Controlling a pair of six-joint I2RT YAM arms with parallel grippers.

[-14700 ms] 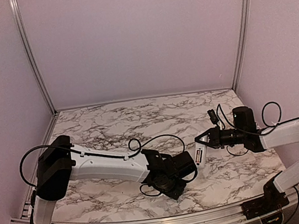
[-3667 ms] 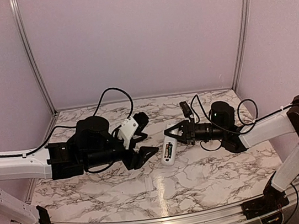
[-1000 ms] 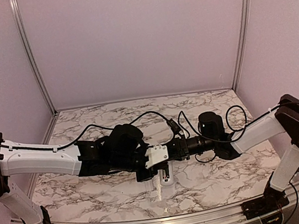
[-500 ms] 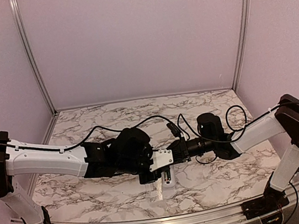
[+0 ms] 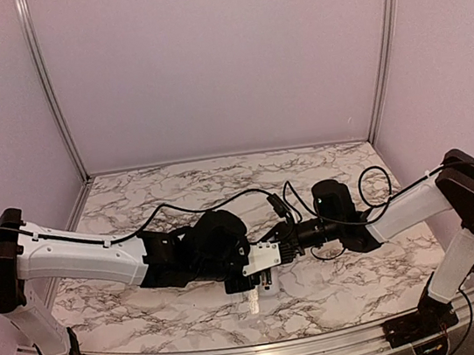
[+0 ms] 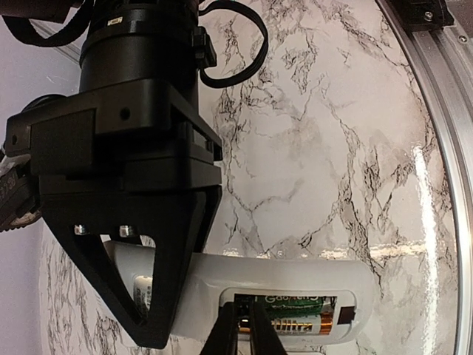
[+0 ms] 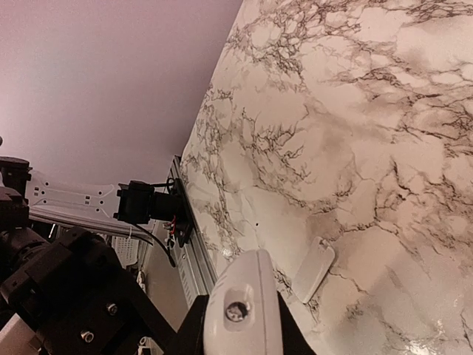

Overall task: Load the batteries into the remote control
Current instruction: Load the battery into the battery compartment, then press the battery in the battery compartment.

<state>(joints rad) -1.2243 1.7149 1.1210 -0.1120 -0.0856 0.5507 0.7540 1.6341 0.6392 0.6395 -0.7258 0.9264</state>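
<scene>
My right gripper (image 5: 276, 254) is shut on the white remote control (image 6: 295, 277) and holds it above the table, back side up. Its battery bay is open. Two batteries lie in the bay side by side, a green one (image 6: 332, 305) and a dark one with a copper band (image 6: 307, 324). My left gripper (image 6: 246, 333) has its fingers nearly together, with the tips inside the bay at the left end of the dark battery. The right wrist view shows the remote's end (image 7: 238, 310) between my right gripper's (image 7: 240, 329) fingers.
The remote's white battery cover (image 7: 312, 270) lies flat on the marble table below the remote. The table's metal front rail (image 6: 443, 111) runs close by and also shows in the right wrist view (image 7: 185, 244). Both arms meet at mid-table near the front.
My left gripper has moved right and down onto the remote's open bay. The right gripper has kept the remote nearly still.
</scene>
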